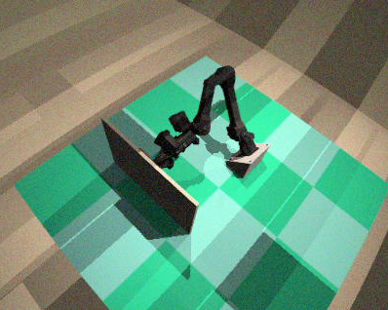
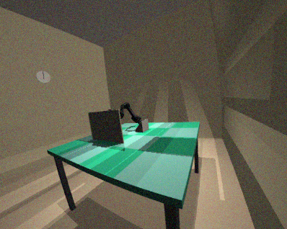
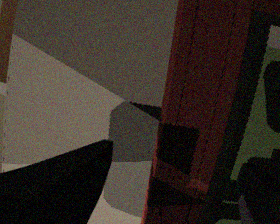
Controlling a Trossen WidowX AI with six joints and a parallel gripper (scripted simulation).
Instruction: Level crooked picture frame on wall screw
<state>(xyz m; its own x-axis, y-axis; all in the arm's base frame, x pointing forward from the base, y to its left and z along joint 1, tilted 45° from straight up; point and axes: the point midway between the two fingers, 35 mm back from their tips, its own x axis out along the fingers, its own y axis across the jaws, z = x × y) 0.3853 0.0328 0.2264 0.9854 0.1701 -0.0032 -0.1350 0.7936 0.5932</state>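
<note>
The picture frame (image 3: 191,90) fills the right of the wrist view: a dark red border around a greenish picture, tilted against the grey wall panel (image 3: 91,30). My gripper (image 3: 176,163) (image 1: 165,159) is open, with one dark finger at the lower left and the other at the lower right. The frame's side edge stands between the fingers, and I cannot tell if they touch it. In the top view the wall panel (image 1: 148,177) stands upright on the table and hides nearly all of the frame. The screw and the notched strip are hidden.
The arm's base (image 1: 248,158) (image 2: 143,124) stands behind the panel on the green checked table (image 1: 299,214) (image 2: 153,169). In the exterior view the panel (image 2: 105,126) shows its dark back. A round clock (image 2: 43,76) hangs on the room wall.
</note>
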